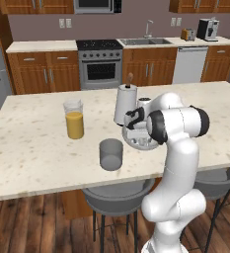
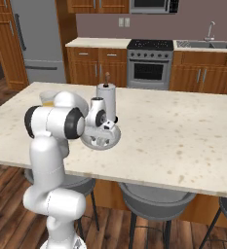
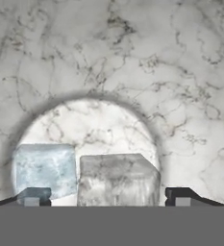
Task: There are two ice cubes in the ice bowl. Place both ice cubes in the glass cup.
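From the left base view, my arm bends down into the ice bowl on the desk; the glass cup stands just left of the bowl, nearer the desk's front edge. From the right base view, the bowl sits right before the paper towel roll. In the hand view, my jaws stand wide, gripping nothing, astride the right one of two ice cubes on the bowl's floor.

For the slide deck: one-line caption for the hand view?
Open gripper low inside the ice bowl, fingertips straddling the right one of two ice cubes lying side by side.
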Controlling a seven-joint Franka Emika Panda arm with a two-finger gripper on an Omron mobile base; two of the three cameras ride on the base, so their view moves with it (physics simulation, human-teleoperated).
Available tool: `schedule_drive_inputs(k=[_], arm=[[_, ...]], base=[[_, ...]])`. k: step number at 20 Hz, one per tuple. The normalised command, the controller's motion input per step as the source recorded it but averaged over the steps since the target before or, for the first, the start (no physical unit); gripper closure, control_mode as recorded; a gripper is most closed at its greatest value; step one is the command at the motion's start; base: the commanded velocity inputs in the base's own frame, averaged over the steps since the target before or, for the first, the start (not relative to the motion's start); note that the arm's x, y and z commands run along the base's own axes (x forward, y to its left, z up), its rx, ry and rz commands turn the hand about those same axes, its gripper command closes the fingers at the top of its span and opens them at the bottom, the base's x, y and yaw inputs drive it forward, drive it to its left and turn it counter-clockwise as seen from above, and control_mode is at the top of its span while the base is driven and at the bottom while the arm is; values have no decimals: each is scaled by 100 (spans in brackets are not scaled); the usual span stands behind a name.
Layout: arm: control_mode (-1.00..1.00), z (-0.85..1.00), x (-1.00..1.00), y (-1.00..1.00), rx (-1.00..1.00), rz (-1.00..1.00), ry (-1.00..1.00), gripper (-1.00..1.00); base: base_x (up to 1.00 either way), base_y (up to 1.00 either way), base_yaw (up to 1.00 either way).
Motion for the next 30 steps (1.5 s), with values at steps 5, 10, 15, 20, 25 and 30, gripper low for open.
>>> schedule_drive_inputs(k=[5, 10, 15, 20, 25, 30], arm=[[-100, -25, 6, 1, 0, 0, -16, -100], [-100, -16, 13, 1, 0, 0, -5, 100], [-100, 0, 0, 1, 0, -1, 0, 100], [-100, 58, -2, 15, 0, -7, -5, 100], [-100, 100, -36, 4, 0, -8, -2, 100], [-100, 96, -77, 1, 2, -6, 4, 100]], base=[[0, 0, 0], [0, 0, 0], [0, 0, 0], [0, 0, 0], [0, 0, 0], [0, 0, 0]])
